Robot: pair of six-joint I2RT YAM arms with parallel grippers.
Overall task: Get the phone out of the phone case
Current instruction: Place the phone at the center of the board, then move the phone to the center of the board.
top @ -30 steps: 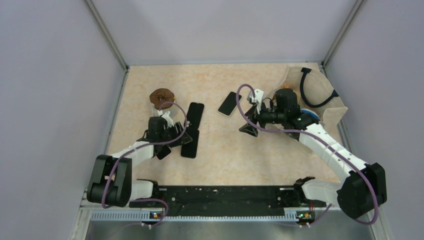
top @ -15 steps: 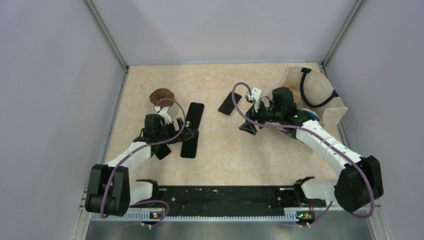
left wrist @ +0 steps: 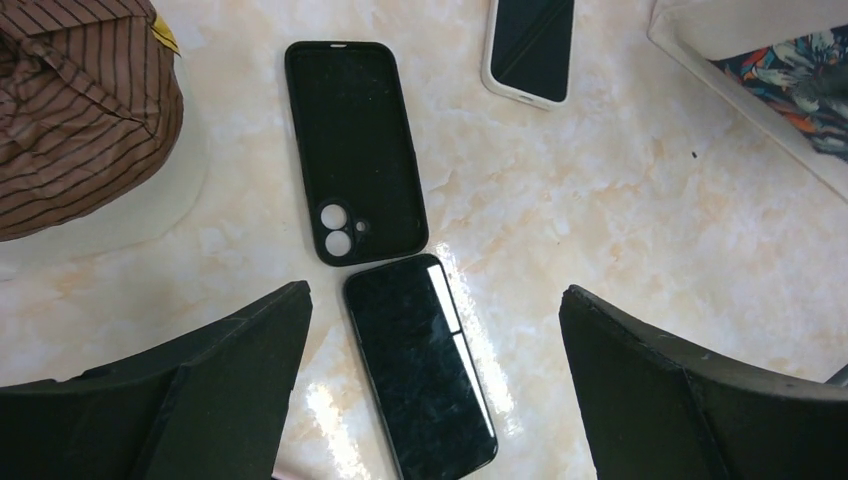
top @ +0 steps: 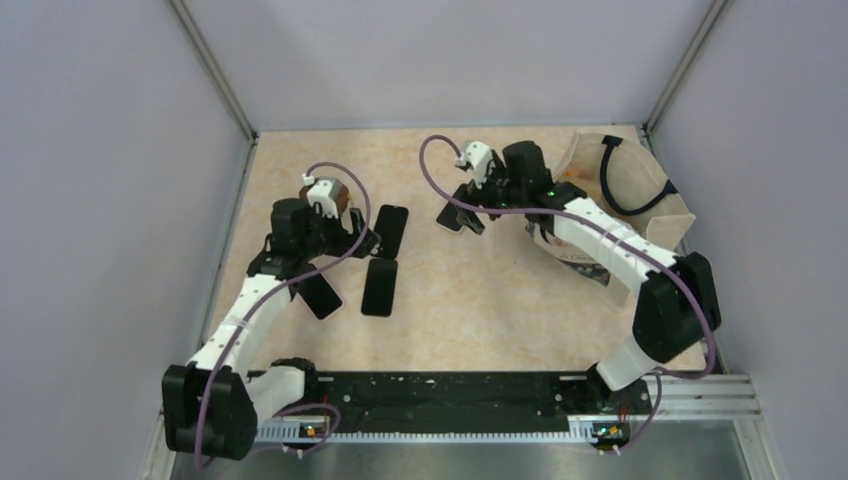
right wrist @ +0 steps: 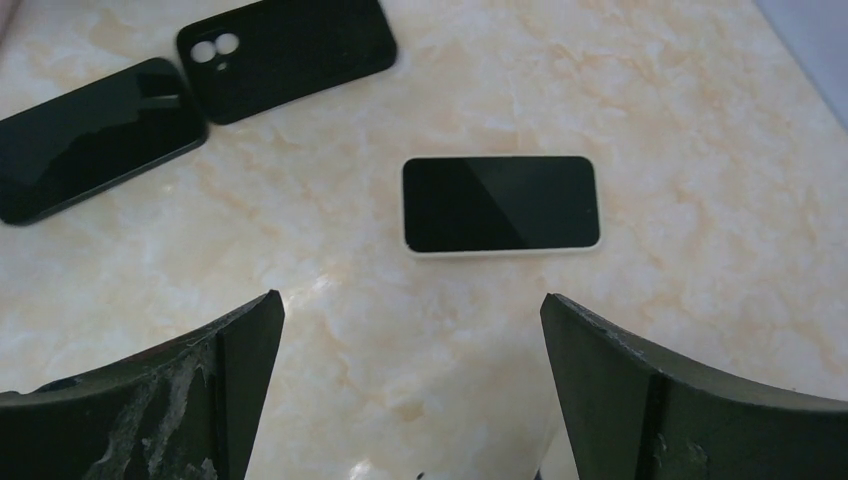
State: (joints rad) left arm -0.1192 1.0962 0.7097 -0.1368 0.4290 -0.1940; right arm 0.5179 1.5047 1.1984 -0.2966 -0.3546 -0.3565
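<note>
With left claw (left wrist: 435, 290) and right claw (right wrist: 410, 297) spread empty, rotate the right to pinch the white-cased phone (right wrist: 500, 205), at twelve o'clock, by its long edges.

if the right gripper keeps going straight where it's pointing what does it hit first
Most likely the white-cased phone, lying screen up ahead of the right gripper between its open jaws. Depth is unclear, so it may touch the table just short of it.
</note>
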